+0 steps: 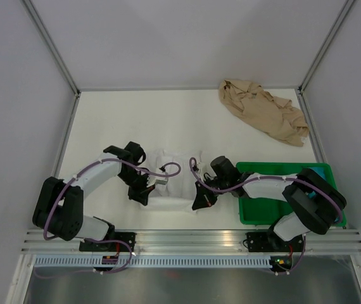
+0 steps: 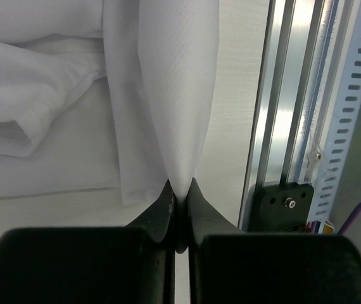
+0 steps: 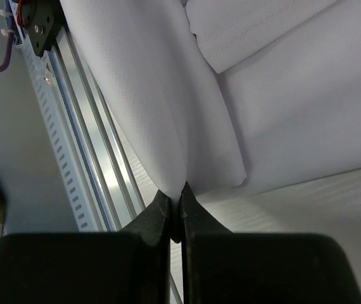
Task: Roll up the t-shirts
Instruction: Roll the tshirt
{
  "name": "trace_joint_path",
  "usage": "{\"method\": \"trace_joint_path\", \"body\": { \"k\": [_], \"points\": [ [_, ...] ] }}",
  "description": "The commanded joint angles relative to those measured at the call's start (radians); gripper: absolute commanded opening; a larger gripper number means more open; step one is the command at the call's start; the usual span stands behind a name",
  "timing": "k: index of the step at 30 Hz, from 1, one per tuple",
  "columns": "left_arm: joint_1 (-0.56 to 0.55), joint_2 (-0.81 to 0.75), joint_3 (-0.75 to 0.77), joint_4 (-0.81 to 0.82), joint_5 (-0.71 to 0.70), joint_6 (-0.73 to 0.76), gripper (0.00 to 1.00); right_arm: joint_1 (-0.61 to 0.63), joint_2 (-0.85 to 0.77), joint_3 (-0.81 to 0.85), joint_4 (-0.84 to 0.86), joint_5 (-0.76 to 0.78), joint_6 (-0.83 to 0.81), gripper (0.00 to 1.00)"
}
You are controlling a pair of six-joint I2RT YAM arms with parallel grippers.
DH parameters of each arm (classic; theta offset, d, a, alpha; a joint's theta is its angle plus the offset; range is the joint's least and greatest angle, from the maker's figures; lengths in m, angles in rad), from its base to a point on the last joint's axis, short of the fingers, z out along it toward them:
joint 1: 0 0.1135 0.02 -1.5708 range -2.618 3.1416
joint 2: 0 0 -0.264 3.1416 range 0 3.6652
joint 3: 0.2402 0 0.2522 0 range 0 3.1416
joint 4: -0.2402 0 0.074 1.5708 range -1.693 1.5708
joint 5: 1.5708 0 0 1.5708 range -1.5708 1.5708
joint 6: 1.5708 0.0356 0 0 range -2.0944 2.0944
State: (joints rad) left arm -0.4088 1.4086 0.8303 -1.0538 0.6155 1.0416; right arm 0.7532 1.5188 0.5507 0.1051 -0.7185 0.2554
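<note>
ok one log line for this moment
left gripper: shut on white t-shirt | right gripper: shut on white t-shirt | tan t-shirt: crumpled, far right

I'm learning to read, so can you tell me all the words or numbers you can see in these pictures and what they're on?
None: no words, numbers, logos or signs can be read in any view.
The white t-shirt, the tan t-shirt and the green tray are all plain.
The slotted rail shows only holes, no print.
</note>
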Motion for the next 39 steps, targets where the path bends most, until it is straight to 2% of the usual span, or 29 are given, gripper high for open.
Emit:
{"method": "trace_joint_path", "body": {
  "k": [1,2,3,5,8,14,18,20,22,26,32,34,35,36,37,39],
  "points": [
    [0.037,0.003,0.007,-0.006,0.029,0.014,0.05,-0.005,-0.036,0.027,-0.039,-0.012,-0.016,0.02],
    [0.047,0.032,0.013,0.03,0.021,-0.038,0.06,-0.006,-0.025,0.034,-0.047,-0.001,-0.021,0.13],
    [0.053,0.059,0.018,0.105,-0.009,-0.066,0.06,-0.006,0.004,0.04,-0.045,0.008,-0.024,0.18],
    [0.062,0.12,0.059,0.124,-0.028,-0.122,0.05,-0.024,0.041,0.054,-0.053,0.036,-0.027,0.27],
    [0.073,0.211,0.089,0.127,-0.016,-0.141,0.05,-0.067,0.055,0.045,-0.055,0.074,-0.019,0.32],
    [0.074,0.228,0.092,0.156,-0.014,-0.147,0.05,-0.087,-0.118,0.02,-0.09,0.241,-0.01,0.38],
    [0.074,0.228,0.096,0.156,-0.01,-0.15,0.05,-0.087,-0.218,0.026,-0.145,0.263,-0.05,0.44],
    [0.074,0.227,0.095,0.156,-0.011,-0.149,0.05,-0.081,-0.271,0.014,-0.145,0.257,-0.068,0.51],
    [0.076,0.227,0.092,0.155,-0.013,-0.149,0.05,-0.072,-0.293,-0.014,-0.115,0.248,-0.059,0.57],
    [0.074,0.225,0.09,0.156,-0.011,-0.149,0.06,-0.043,-0.264,-0.06,0.02,0.248,0.002,0.59],
    [0.074,0.221,0.087,0.156,-0.023,-0.149,0.1,0.0,-0.136,-0.078,0.215,0.286,0.084,0.57],
    [0.074,0.213,0.084,0.156,-0.026,-0.15,0.12,0.0,-0.105,-0.087,0.27,0.297,0.108,0.5],
    [0.074,0.21,0.084,0.156,-0.029,-0.15,0.13,0.0,-0.098,-0.09,0.287,0.298,0.113,0.44],
    [0.074,0.204,0.081,0.156,-0.031,-0.15,0.15,0.0,-0.091,-0.095,0.313,0.3,0.125,0.32],
    [0.076,0.202,0.081,0.155,-0.031,-0.153,0.17,0.001,-0.086,-0.098,0.32,0.303,0.136,0.25],
    [0.097,0.19,0.085,0.166,-0.005,-0.161,0.31,-0.002,-0.077,-0.104,0.326,0.309,0.15,0.09]
  ]
}}
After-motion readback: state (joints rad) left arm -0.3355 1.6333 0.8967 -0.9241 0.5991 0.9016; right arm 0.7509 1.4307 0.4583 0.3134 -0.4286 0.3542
